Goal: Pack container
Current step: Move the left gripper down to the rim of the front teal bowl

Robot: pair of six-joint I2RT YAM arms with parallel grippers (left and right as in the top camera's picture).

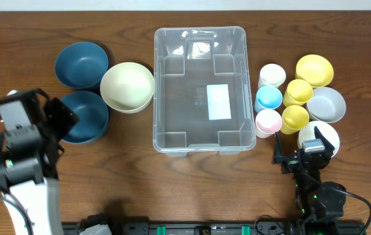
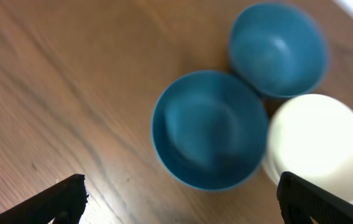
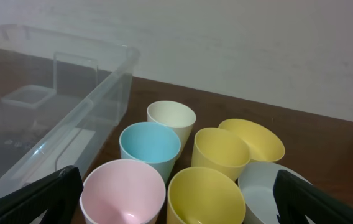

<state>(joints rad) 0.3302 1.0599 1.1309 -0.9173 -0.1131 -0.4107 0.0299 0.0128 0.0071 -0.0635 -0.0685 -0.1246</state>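
Note:
The container [image 1: 200, 31] is a large clear bin in the middle of the table, with a white label [image 1: 219, 102] on its floor and nothing inside. My left gripper [image 1: 60, 119] hovers open at the left, over the near edge of a dark blue bowl [image 2: 209, 127]. My left gripper [image 2: 183, 194] has nothing between its fingers. Near the front right, my right gripper [image 1: 305, 149] stands open, facing the cups. My right gripper [image 3: 178, 183] frames a pink cup [image 3: 123, 190] and a yellow cup [image 3: 204, 196] without touching them.
Left of the bin are a second dark blue bowl [image 1: 81, 64] and a cream bowl [image 1: 127, 86]. To its right stand a white cup [image 1: 272, 74], a light blue cup [image 1: 268, 98], another yellow cup [image 1: 298, 91], a yellow bowl [image 1: 315, 69], a grey bowl [image 1: 326, 104] and a white bowl [image 1: 319, 134].

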